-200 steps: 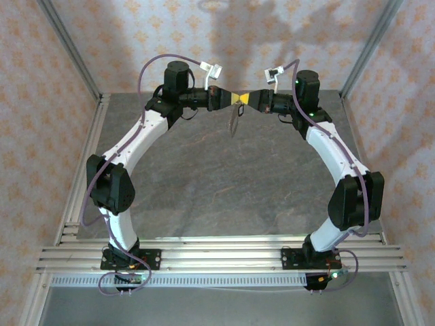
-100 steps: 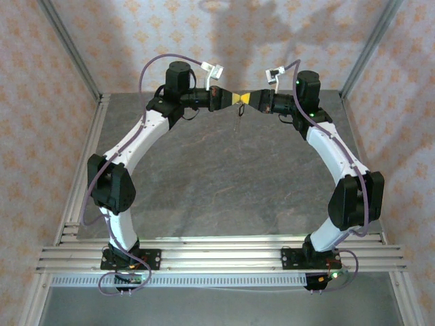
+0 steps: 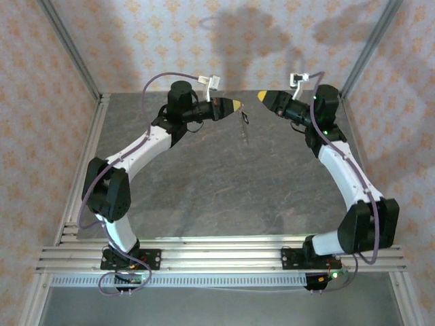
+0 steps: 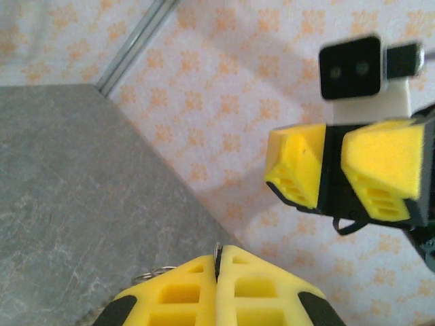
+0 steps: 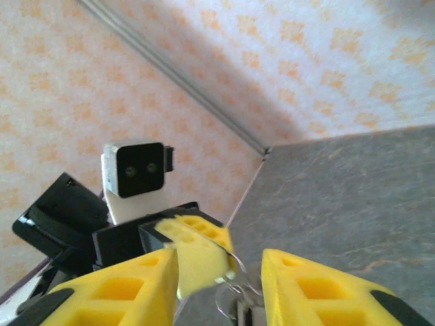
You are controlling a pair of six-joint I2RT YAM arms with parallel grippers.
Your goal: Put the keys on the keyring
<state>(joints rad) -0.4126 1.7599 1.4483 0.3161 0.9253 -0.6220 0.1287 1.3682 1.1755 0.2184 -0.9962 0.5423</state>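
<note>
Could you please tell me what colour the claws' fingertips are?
Yellow fingertips, clearest in the left wrist view.

Light in my cell is bright and even, no glare off the matte table. My arms throw big soft-edged shadows high on the back wall, and only faint ones on the tabletop. The overhead shot is sharp enough, though the keyring hanging off my left gripper is just a thin dark smudge. The wrist cams are mushier. From the left wrist, the right gripper looks soft and smeared, and a grey shadow band crosses the wallpaper. From the right wrist, my own yellow fingers are out of focus up close.
</note>
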